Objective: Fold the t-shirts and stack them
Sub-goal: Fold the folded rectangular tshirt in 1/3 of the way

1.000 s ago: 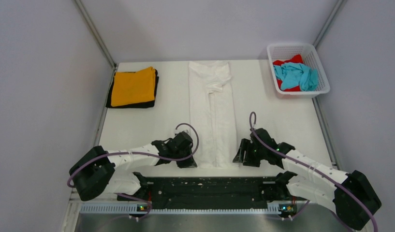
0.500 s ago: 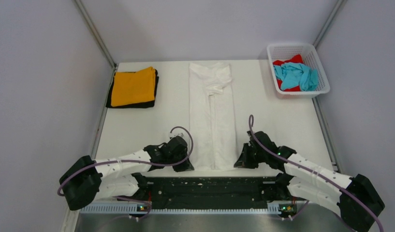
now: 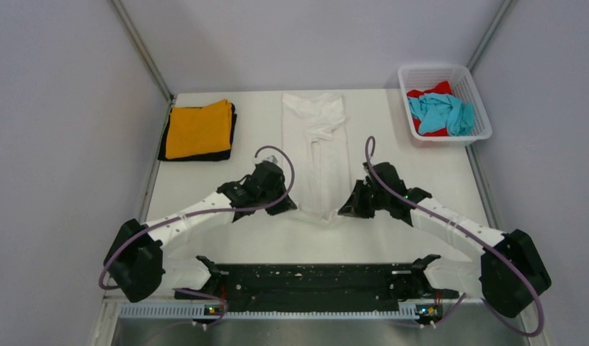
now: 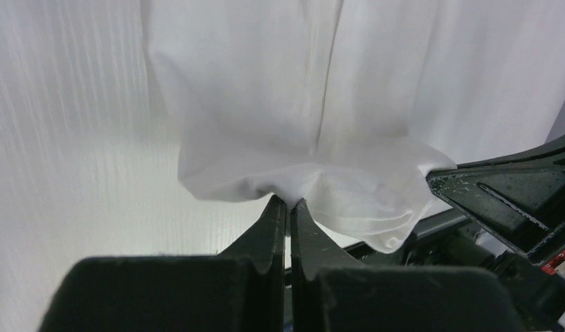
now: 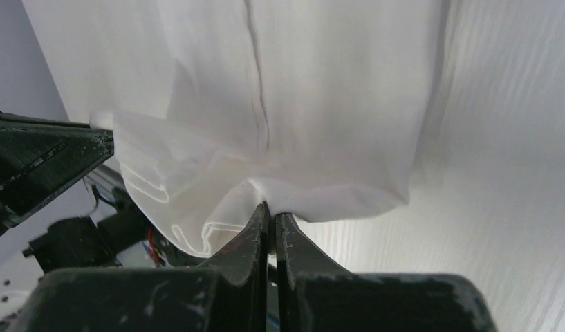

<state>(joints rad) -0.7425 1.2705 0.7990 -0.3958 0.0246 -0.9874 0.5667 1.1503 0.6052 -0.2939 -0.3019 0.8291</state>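
Observation:
The large white t-shirt (image 3: pixel 316 144) lies as a long narrow strip down the middle of the table, its near hem lifted. My left gripper (image 3: pixel 288 207) is shut on the hem's left corner (image 4: pixel 265 176). My right gripper (image 3: pixel 343 211) is shut on the hem's right corner (image 5: pixel 321 187). The hem sags between the two grippers. An orange t-shirt (image 3: pixel 198 128) lies folded on a folded black t-shirt (image 3: pixel 166 148) at the far left. A teal t-shirt (image 3: pixel 441 112) and a red t-shirt (image 3: pixel 428 92) lie crumpled in the basket.
A white mesh basket (image 3: pixel 443 74) stands at the far right corner. Grey walls close in the table on three sides. A black rail (image 3: pixel 313 277) runs along the near edge between the arm bases.
Both grippers have lifted the white t-shirt's near hem and carried it away from the near edge toward the middle, so the strip on the table is shorter.

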